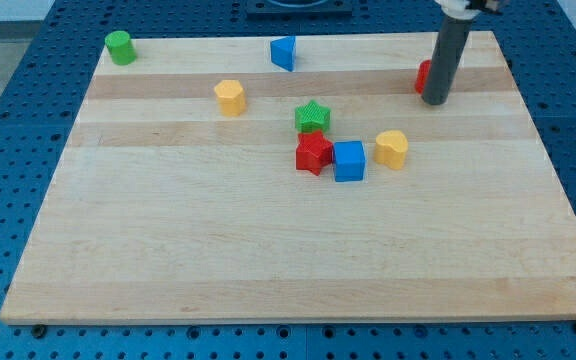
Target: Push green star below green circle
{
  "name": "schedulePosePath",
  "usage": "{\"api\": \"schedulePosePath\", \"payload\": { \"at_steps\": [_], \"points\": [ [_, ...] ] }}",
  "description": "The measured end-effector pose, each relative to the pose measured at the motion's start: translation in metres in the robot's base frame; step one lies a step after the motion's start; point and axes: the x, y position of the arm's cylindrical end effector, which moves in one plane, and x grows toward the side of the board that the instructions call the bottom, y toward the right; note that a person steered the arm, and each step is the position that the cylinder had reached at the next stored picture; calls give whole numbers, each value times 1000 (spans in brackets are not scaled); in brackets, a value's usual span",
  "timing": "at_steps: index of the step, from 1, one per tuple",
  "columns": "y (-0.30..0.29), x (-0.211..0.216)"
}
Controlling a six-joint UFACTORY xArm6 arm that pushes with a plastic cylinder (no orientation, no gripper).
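The green star (312, 117) lies near the middle of the wooden board (268, 260), just above a red star (314, 153). The green circle (120, 47), a cylinder, stands at the board's top left corner, far to the left of the green star. My tip (435, 100) is at the view's upper right, well to the right of the green star and apart from it. It stands just in front of a red block (423, 76) that the rod partly hides.
A blue cube (349, 161) touches the red star's right side. A yellow heart-like block (392, 149) lies right of the cube. A yellow block (230, 97) lies left of the green star. A blue block (284, 52) sits near the top edge.
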Motion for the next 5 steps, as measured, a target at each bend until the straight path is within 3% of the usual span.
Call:
{"api": "schedulePosePath", "payload": {
  "at_steps": [3, 4, 5],
  "points": [
    [-8, -63],
    [-40, -21],
    [-22, 15]
  ]
}}
